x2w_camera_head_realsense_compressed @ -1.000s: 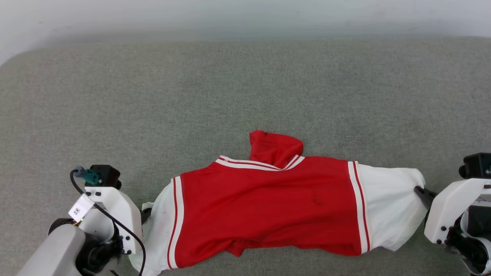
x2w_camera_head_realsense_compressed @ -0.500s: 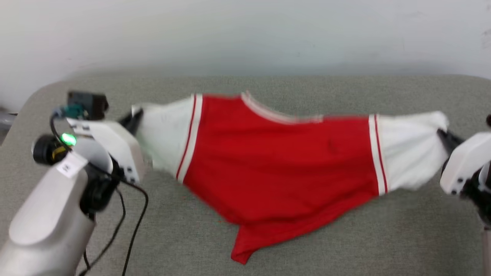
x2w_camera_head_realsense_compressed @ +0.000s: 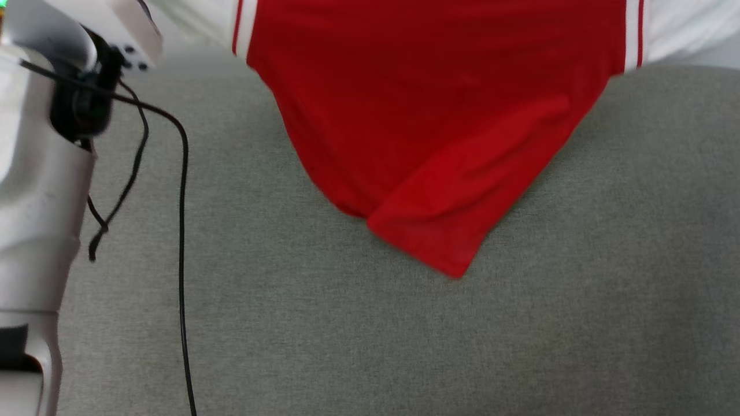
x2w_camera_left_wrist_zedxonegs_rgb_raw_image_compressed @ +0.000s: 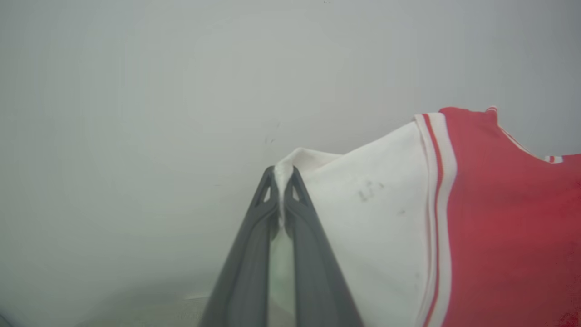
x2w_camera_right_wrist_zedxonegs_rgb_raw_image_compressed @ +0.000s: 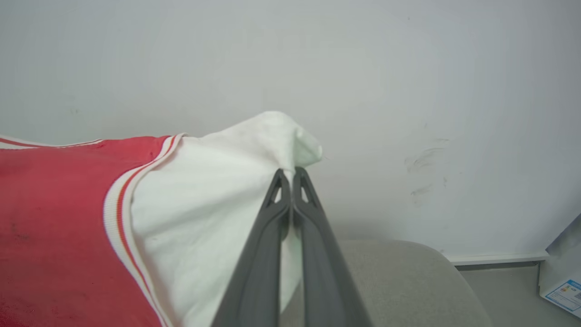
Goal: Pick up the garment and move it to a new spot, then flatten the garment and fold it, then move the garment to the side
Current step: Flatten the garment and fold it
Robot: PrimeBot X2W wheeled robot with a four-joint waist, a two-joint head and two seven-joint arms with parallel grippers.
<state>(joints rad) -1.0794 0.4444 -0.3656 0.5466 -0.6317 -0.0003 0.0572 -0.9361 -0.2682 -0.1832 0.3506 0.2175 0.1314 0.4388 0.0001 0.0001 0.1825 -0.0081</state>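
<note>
Across the top of the head view, from about ten o'clock round to two, the jersey point(x2w_camera_head_realsense_compressed: 439, 104) hangs stretched sideways. Its red body sags to a point near the middle of the picture, over the grey cushion point(x2w_camera_head_realsense_compressed: 404, 346). Whether that lowest corner touches the cushion cannot be told. The pale left forearm point(x2w_camera_head_realsense_compressed: 34, 173) runs up the nine o'clock edge, with a black cable point(x2w_camera_head_realsense_compressed: 182, 242) dangling beside it.

In the left wrist view the left gripper point(x2w_camera_left_wrist_zedxonegs_rgb_raw_image_compressed: 282, 175) has its two dark fingers pressed together, pinching a bunched tip of the jersey's white panel. The cloth spreads away toward three o'clock, white first, then stripes, then red. In the right wrist view the right gripper point(x2w_camera_right_wrist_zedxonegs_rgb_raw_image_compressed: 290, 175) is likewise closed tight, its fingertips nipping a fold of the opposite white panel, with the cloth running off toward nine o'clock. A plain pale wall point(x2w_camera_right_wrist_zedxonegs_rgb_raw_image_compressed: 408, 68) stands behind, and a box point(x2w_camera_right_wrist_zedxonegs_rgb_raw_image_compressed: 563, 277) with a blue label sits at four o'clock.
</note>
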